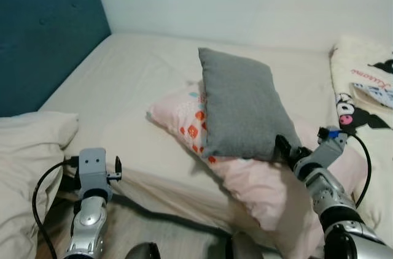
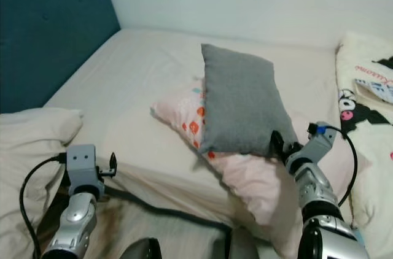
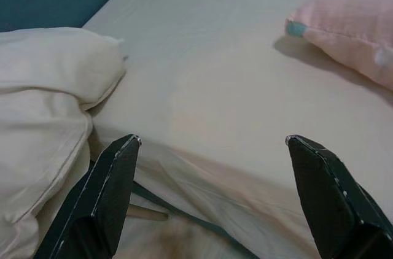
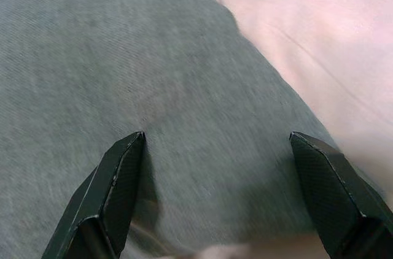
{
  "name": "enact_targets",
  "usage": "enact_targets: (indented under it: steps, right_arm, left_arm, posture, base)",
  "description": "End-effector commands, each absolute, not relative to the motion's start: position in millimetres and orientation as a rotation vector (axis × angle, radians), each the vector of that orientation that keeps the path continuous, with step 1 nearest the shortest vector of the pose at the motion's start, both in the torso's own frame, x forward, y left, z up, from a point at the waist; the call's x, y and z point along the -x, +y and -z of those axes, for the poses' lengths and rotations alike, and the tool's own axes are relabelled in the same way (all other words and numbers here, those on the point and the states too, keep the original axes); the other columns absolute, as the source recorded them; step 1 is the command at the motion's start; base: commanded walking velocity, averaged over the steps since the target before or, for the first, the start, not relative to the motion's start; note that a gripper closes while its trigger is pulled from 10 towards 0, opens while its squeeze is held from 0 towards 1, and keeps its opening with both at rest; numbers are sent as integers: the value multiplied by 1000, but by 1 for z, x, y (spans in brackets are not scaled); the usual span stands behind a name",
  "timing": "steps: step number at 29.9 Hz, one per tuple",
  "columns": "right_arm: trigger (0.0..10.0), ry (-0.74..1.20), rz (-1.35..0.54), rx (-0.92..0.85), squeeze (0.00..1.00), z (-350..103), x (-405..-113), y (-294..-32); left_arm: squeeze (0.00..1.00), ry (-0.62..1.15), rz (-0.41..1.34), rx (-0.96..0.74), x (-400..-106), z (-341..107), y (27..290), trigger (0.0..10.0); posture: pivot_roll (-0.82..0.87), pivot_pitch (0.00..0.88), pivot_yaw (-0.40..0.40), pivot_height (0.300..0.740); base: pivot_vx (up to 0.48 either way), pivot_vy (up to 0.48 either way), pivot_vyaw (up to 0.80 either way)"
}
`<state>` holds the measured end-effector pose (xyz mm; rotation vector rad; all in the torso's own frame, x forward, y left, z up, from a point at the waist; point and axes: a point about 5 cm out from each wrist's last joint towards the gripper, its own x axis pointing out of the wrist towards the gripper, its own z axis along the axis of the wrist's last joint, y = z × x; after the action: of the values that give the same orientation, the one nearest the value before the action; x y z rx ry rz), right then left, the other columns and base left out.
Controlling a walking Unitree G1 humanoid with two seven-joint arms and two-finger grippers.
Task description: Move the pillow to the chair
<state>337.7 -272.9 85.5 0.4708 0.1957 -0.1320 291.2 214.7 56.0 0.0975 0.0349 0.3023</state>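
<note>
While jaws straddle the grey pillow [image 4: 153, 87], head views reveal bed [image 1: 141, 69].

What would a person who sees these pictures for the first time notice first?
The grey pillow stands out most: it lies in the middle of the bed, on top of a pink pillow. The right gripper is open at the grey pillow's near corner, one finger on each side of it. The left gripper is open too, over the bed's near edge beside a cream duvet.
</note>
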Motion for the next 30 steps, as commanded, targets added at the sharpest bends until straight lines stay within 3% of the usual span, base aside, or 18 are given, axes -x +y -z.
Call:
enact_targets:
  steps: [1, 2, 3, 4, 5, 19, 30]
  right_arm:
    - [10000, 273, 166, -511, 0, -68, -329, -271]
    - [10000, 292, 174, -489, 0, -66, -328, -271]
    - [5176, 302, 176, -477, 0, -65, -328, -271]
    - [5176, 308, 176, -469, 0, -65, -328, -270]
    - [0, 307, 173, -468, 0, -65, -329, -270]
    - [0, 209, 64, -504, 0, -87, -345, -259]
    - [0, 238, -10, -452, 0, -89, -351, -243]
  left_arm:
    - [0, 39, -300, -125, -289, -57, 221, 10000]
    - [0, 39, -299, -126, -290, -57, 221, 10000]
    - [0, 38, -299, -127, -290, -58, 221, 10000]
    - [0, 37, -299, -127, -290, -58, 222, 10000]
    - [0, 36, -299, -129, -290, -59, 222, 10000]
    - [0, 25, -297, -134, -291, -63, 224, 10000]
    - [0, -1, -310, -118, -293, -71, 225, 10000]
  posture:
    - [-173, 135, 70, 620]
    - [-172, 135, 70, 620]
    - [-172, 135, 70, 620]
    - [-172, 135, 70, 620]
    - [-168, 133, 73, 620]
    - [-165, 127, 77, 620]
    - [-163, 136, 71, 620]
  base:
    - [0, 0, 0]
    - [0, 0, 0]
    - [0, 0, 0]
    - [0, 0, 0]
    - [0, 0, 0]
    - [0, 0, 0]
    - [0, 0, 0]
